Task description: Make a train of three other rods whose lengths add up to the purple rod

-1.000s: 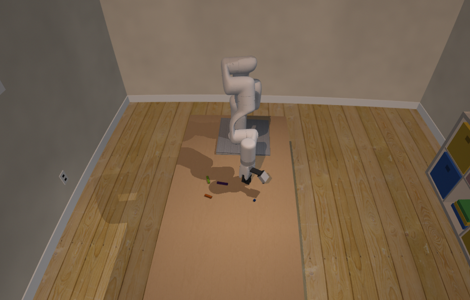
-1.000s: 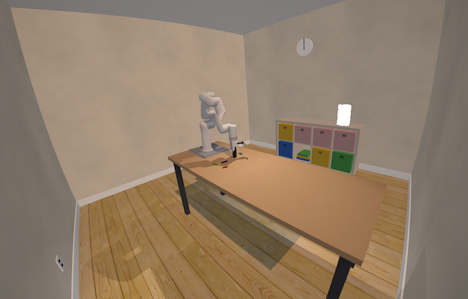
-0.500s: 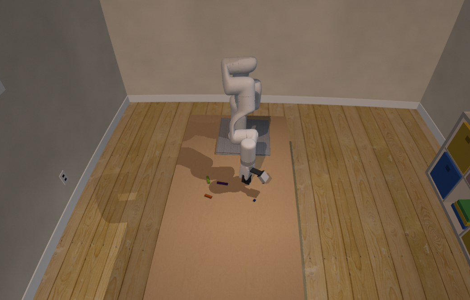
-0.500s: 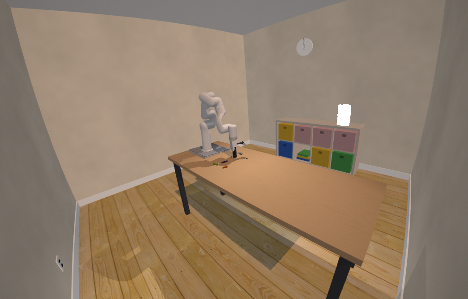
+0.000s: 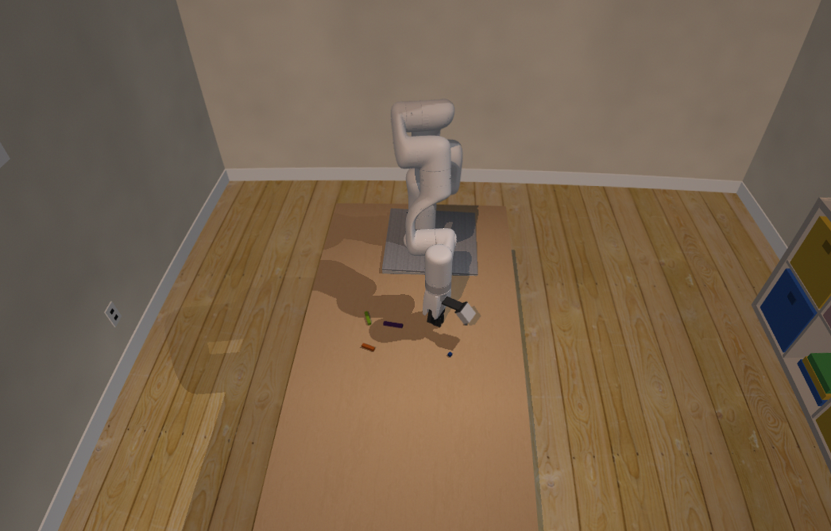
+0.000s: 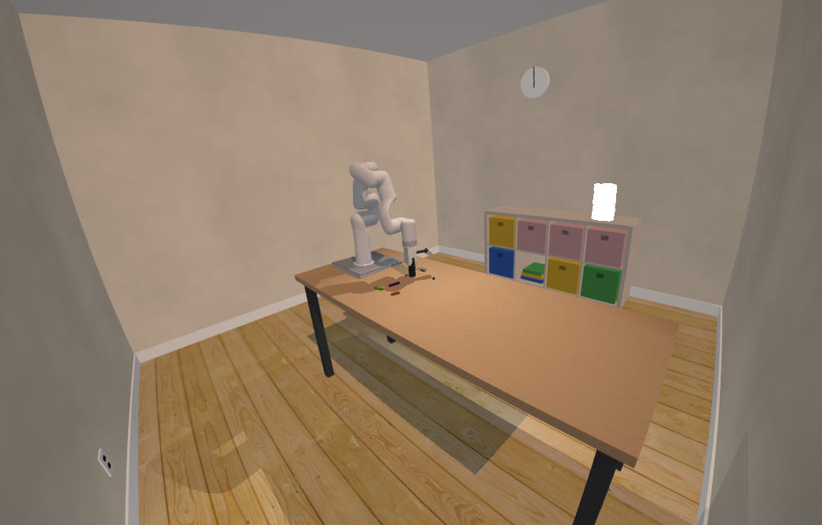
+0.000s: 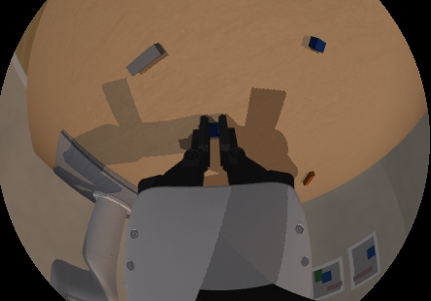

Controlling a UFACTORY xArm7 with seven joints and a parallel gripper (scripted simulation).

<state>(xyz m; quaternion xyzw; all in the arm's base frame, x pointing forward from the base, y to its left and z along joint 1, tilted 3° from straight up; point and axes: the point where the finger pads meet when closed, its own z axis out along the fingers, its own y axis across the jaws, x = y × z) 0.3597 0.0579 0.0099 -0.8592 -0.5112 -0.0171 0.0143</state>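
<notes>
My gripper (image 5: 435,321) (image 6: 412,271) (image 7: 214,126) is shut on a small blue rod (image 7: 214,129) and holds it just above the table (image 5: 405,428) (image 6: 531,339) (image 7: 226,8), in front of the arm's base. A second blue rod (image 5: 450,354) (image 6: 433,277) (image 7: 316,42) lies flat on the table, apart from the gripper. The purple rod (image 5: 393,324) (image 6: 394,284) lies to the gripper's left. The lime rod (image 5: 366,317) (image 6: 378,287) lies beyond it. The orange rod (image 5: 367,346) (image 6: 394,293) (image 7: 309,178) lies nearer the front. A grey rod (image 7: 145,59) (image 6: 422,269) lies on the other side.
The arm's grey base plate (image 5: 399,260) (image 6: 349,266) sits at the table's far end. A shelf unit with coloured boxes (image 5: 828,329) (image 6: 558,254) stands on the floor to the right, away from the table.
</notes>
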